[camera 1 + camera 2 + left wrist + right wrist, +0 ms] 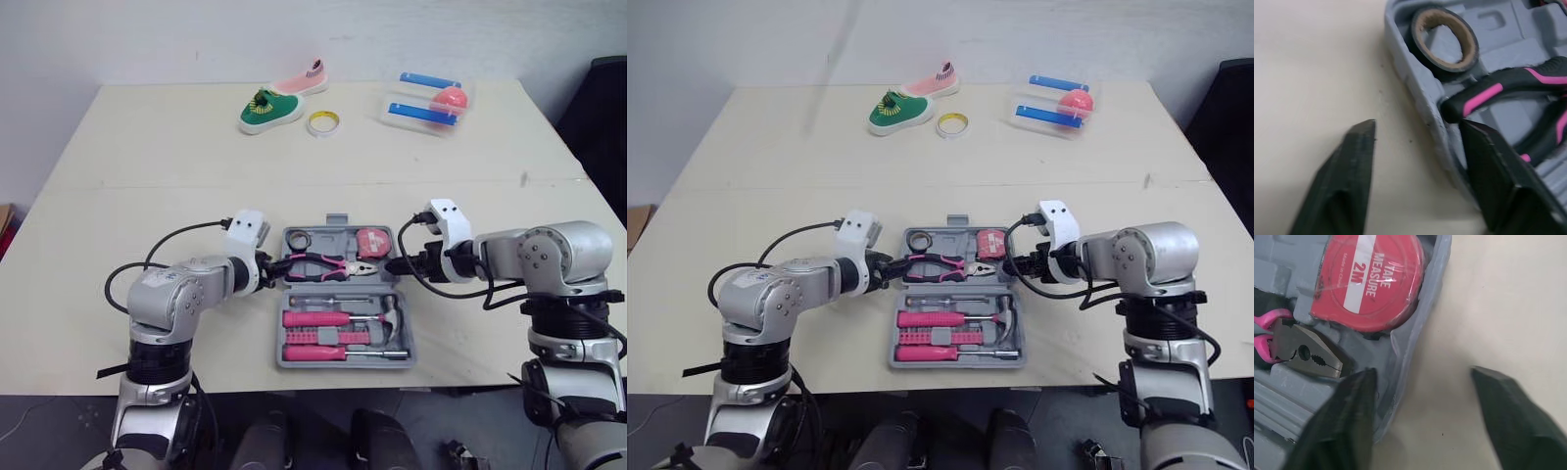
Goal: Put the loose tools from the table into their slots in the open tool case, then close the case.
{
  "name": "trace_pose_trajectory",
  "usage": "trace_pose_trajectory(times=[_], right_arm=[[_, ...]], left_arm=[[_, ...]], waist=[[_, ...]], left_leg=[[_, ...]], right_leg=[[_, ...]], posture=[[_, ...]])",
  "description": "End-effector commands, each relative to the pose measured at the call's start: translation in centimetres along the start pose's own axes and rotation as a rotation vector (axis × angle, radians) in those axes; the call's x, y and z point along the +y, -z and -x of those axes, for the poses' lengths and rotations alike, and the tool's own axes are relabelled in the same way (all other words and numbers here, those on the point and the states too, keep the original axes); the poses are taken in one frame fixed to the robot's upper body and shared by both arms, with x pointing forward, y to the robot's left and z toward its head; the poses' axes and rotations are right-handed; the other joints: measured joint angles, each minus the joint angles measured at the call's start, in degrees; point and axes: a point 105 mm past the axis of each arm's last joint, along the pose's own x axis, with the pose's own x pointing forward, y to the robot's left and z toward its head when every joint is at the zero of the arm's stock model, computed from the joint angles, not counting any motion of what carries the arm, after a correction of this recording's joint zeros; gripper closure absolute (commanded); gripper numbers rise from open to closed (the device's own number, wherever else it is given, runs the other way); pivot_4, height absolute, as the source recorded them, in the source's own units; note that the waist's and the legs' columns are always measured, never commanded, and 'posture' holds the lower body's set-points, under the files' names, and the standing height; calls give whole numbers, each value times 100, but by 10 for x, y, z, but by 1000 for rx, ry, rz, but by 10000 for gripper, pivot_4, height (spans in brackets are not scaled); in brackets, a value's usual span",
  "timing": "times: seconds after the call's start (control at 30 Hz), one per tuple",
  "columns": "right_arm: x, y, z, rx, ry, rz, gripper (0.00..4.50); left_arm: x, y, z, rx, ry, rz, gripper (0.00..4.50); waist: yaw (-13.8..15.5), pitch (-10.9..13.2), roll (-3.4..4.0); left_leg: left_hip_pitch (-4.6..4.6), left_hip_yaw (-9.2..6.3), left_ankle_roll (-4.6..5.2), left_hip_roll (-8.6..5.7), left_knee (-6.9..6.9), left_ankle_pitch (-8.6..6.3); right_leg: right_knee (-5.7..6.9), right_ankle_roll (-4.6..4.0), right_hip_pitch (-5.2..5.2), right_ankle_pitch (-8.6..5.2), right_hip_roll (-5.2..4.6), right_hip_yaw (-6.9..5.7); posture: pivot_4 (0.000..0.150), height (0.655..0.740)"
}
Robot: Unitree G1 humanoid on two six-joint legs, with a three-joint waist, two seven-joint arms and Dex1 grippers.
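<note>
The grey moulded-plastic tool case lies flat on the beige table, directly between the two claws, with its tools uncovered. In its far half, just inside the left claw, sit a black roll of tape with a brown cardboard core and the pink-and-black-handled steel pliers. The pliers' grey nose reaches towards the right claw, and beside that nose is a round red tape measure marked "2M". A row of pink-handled tools fills the half nearer the robot.

What each of those nearer tools is can be made out from the head views. In the left wrist view the pliers' handles run off the edge. In both wrist views the finger inside the case covers part of the tray, and I cannot tell whether any finger touches the wall.

Both forearms lie low over the table, bent inward at the elbow and pointing at each other across the case. Each claw is spread wide and holds nothing. It straddles its side wall, one finger over the tray and one over bare table outside.
</note>
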Motion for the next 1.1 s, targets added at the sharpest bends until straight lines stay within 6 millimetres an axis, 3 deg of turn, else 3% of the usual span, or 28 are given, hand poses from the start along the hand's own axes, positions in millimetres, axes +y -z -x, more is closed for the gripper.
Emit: trace_pose_trajectory(times=[0.03,0.1,0.37,0.43,0.5,0.67,0.83,0.97,1.1], right_arm=[[7,5,-5,11,-44,-24,33645],[10,-2,-4,-32,-53,-40,43754],[11,-20,10,-223,-53,-21,44477],[10,-29,17,-351,-35,68,44477],[8,-24,18,-372,-12,150,44477],[-3,-19,17,-553,104,503,44477],[-14,-8,14,-640,212,798,44477],[-21,17,9,-668,228,943,44477],[-22,26,11,-736,260,1062,44477]], left_arm=[[-6,9,-4,42,37,48,40068],[-9,3,-4,5,57,83,45000],[-5,-28,6,-244,72,131,45000],[-3,-37,11,-338,80,96,45000],[3,-41,14,-392,63,65,45000],[17,-39,17,-504,20,-127,45000],[22,-28,13,-498,-6,-388,45000],[23,-19,18,-549,-24,-644,45000],[13,-14,27,-648,-7,-883,45000]], waist=[[0,-2,2],[0,-4,2],[11,-6,2],[6,-5,2],[9,-3,1],[6,-3,0],[8,-3,0],[16,-3,-1],[-8,-3,0]], left_leg=[[1,0,0,0,0,0],[2,-1,-2,2,-1,1],[-2,-3,-3,-1,-1,7],[-5,-1,-3,-3,-2,6],[-8,0,-4,-3,-4,6],[-5,11,-6,-7,-10,5],[1,14,-5,0,-7,6],[4,11,-3,-1,-8,7],[12,11,-3,2,-10,6]], right_leg=[[0,0,0,0,0,0],[0,-1,2,0,2,-1],[7,-1,-3,0,-2,0],[4,-1,-6,0,-2,1],[-1,-1,-7,0,-1,-1],[-5,0,-10,0,4,1],[-1,0,-9,0,3,4],[-8,0,0,0,-1,1],[-10,0,5,0,-4,1]], posture=[[1500,7400],[1500,7400],[1500,7400],[1500,7400],[1500,7400],[1500,7400],[1500,7400],[1500,7400],[1500,7400]])
